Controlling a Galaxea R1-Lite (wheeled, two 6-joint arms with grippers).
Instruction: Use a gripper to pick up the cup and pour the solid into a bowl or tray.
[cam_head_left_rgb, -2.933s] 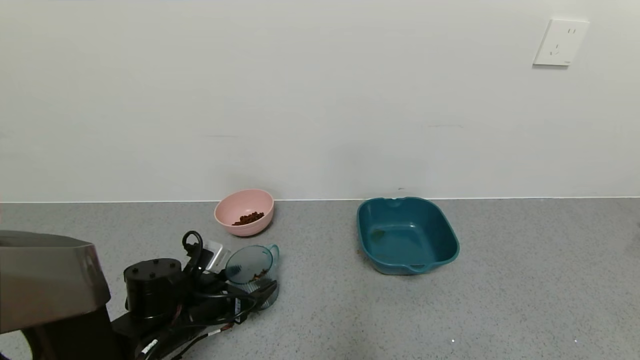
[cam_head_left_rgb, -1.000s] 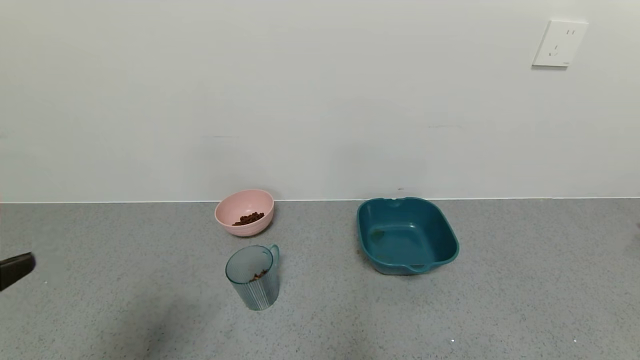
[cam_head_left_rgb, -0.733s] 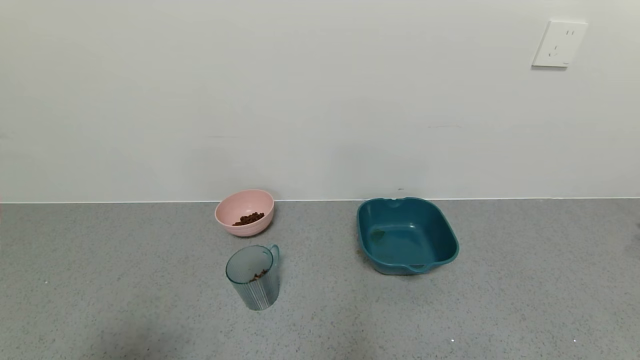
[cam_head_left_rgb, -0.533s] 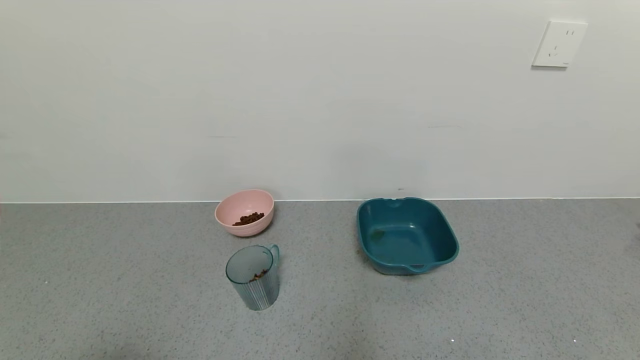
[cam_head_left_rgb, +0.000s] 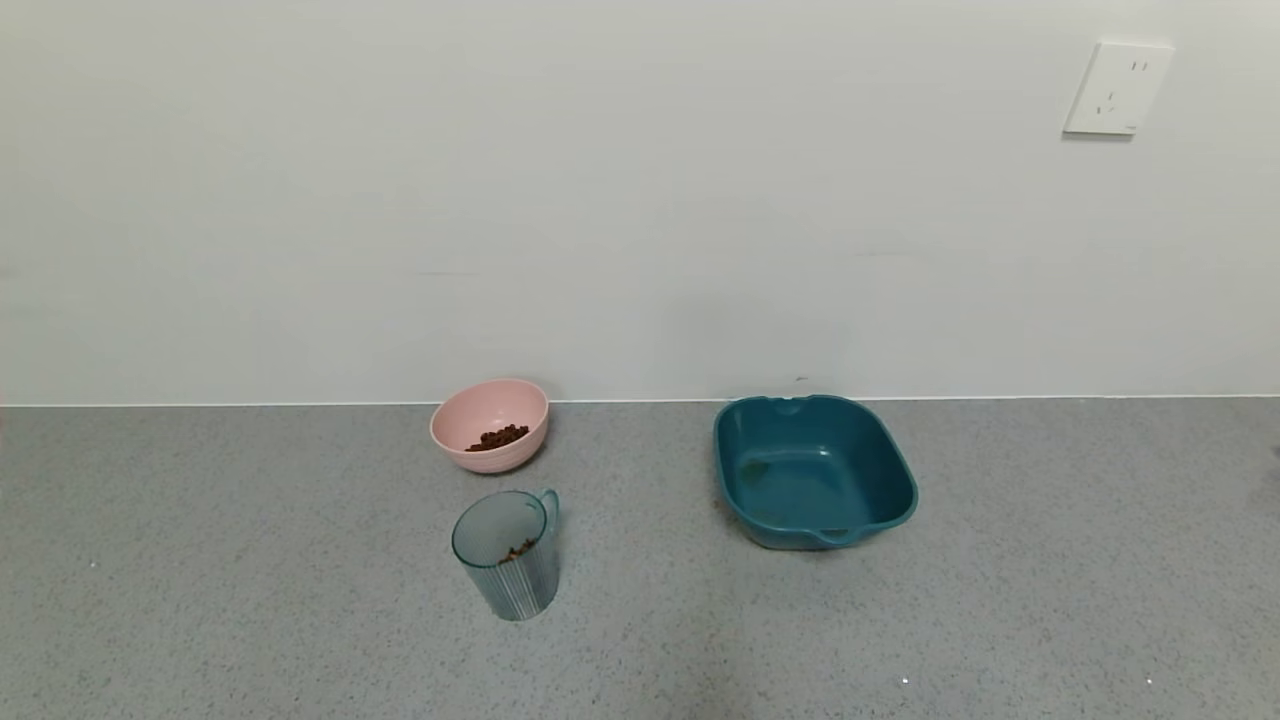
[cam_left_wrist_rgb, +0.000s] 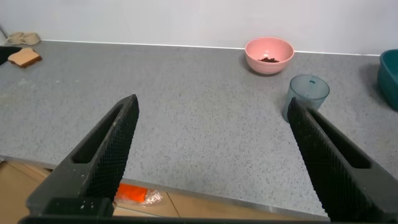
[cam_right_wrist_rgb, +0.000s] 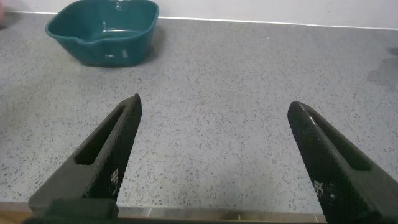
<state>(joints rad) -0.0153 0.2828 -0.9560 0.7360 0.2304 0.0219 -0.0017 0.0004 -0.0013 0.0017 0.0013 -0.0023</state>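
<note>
The ribbed teal-grey cup (cam_head_left_rgb: 505, 555) stands upright on the grey counter with a few brown pellets (cam_head_left_rgb: 518, 550) inside; it also shows in the left wrist view (cam_left_wrist_rgb: 308, 92). The pink bowl (cam_head_left_rgb: 489, 424) behind it holds a small heap of pellets (cam_head_left_rgb: 497, 437) and shows in the left wrist view (cam_left_wrist_rgb: 268, 55). Neither arm shows in the head view. My left gripper (cam_left_wrist_rgb: 211, 109) is open and empty, back at the counter's front edge, far from the cup. My right gripper (cam_right_wrist_rgb: 214, 106) is open and empty over bare counter.
A dark-teal squarish tray (cam_head_left_rgb: 812, 470) sits right of the bowl, also in the right wrist view (cam_right_wrist_rgb: 102, 31). A wall runs along the counter's back with a socket (cam_head_left_rgb: 1117, 87). An orange packet (cam_left_wrist_rgb: 132, 194) lies below the counter edge; brown things (cam_left_wrist_rgb: 23, 57) lie far left.
My left arm has let go of the cup and pulled back out of the head view to the left. The cup stands free where it was.
</note>
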